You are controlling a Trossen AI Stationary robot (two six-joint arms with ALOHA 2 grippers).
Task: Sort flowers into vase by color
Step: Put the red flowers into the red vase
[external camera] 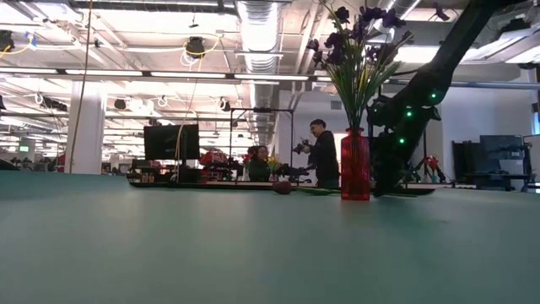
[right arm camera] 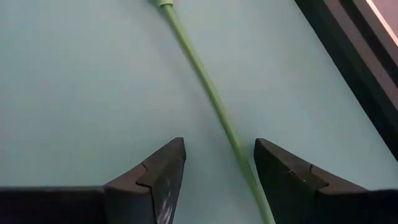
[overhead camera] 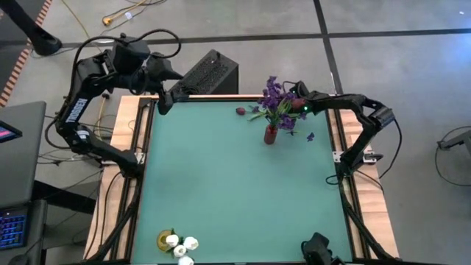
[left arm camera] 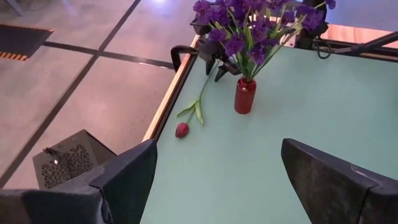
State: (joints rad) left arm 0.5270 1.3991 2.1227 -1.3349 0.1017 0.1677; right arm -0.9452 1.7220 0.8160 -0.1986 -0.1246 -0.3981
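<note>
The right gripper is down low at the far edge of the green table, just behind the small red glass vase, and its two dark fingers stand partly apart with a thin green stem running across the mat between them; the stem lies flat on the surface and neither finger is seen pressing it, so nothing is gripped. That stem belongs to the dark red tulip bud, which lies on its side near the far edge of the table, its head pointing away from the vase and its leaves spread about midway along. The vase stands upright and holds a bushy bunch of purple sprigs, while one small purple bloom lies loose on the mat just beside it. Over at the far left corner, the left gripper hangs above the table edge with its fingers spread wide, holding nothing. At the near edge, well apart from all this, a cluster of white tulip heads sits in a yellowish vase.
</note>
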